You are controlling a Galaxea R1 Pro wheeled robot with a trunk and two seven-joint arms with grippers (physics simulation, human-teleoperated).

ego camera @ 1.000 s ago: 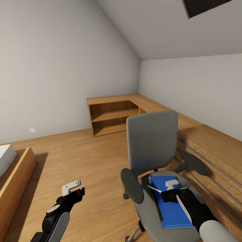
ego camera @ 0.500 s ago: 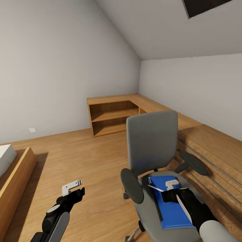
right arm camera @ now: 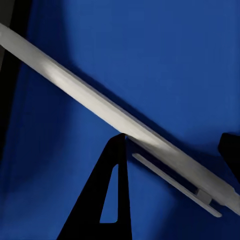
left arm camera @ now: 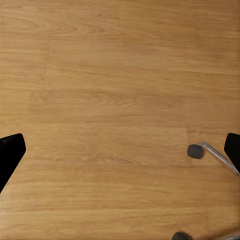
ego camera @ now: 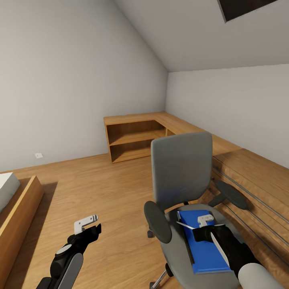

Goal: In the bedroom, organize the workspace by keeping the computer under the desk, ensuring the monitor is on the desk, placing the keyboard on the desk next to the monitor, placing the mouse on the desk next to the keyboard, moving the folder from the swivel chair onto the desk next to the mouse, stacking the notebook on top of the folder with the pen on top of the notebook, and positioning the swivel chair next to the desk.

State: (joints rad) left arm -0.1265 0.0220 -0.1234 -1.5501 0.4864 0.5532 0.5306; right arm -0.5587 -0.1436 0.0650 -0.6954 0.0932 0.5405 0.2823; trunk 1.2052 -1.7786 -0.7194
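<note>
Change: none seen across the last second; head view, arms and chair unmoved.
Right gripper: fingers parted around the pen, contact unclear.
Pen: lay on blue folder on swivel chair seat.
Left gripper: fingers spread, empty, above floor.
Meaning: pen pickup judged pending.

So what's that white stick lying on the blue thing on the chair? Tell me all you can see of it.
It looks like a pen: a slim, pale grey-white barrel with a thin clip along one end. It lies flat and slantwise on the blue folder, which rests on the swivel chair seat. The right hand hovers right at it, one dark finger against its side; whether it is gripped is unclear.
</note>
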